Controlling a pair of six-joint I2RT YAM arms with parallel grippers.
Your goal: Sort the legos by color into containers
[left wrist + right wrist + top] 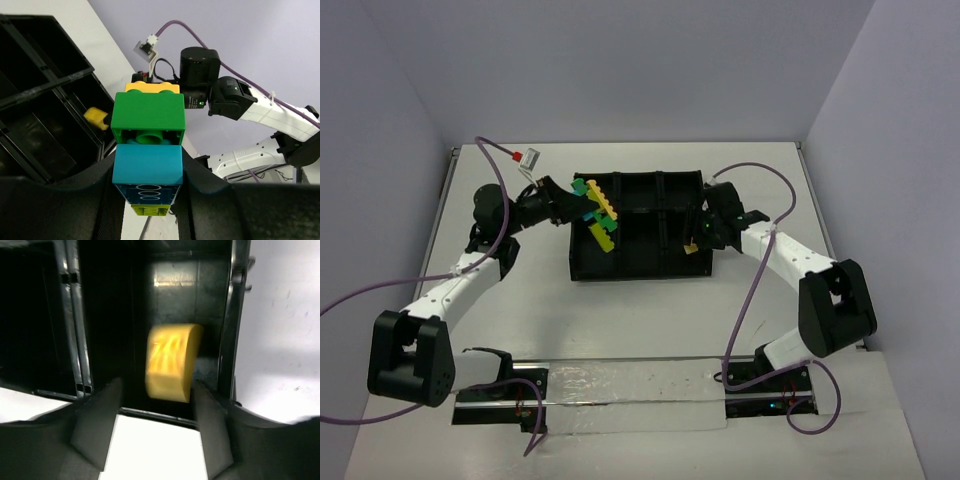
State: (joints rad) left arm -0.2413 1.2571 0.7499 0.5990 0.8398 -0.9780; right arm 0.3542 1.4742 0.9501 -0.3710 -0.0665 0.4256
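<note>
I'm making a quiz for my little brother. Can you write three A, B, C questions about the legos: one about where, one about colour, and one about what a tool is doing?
1. Where is the lone yellow brick?
A. in a tray compartment
B. on the bare table
C. in the left tool

2. Which colour is missing from the cluster?
A. green
B. red
C. yellow

3. What is the left tool doing?
A. it is open and empty
B. it is shut on the cluster
C. it is out of view

Answers:
1 A, black tray walls stand around the brick.
2 B, only yellow, green and teal bricks show.
3 B, its fingers press the cluster's two sides, above the tray.
</note>
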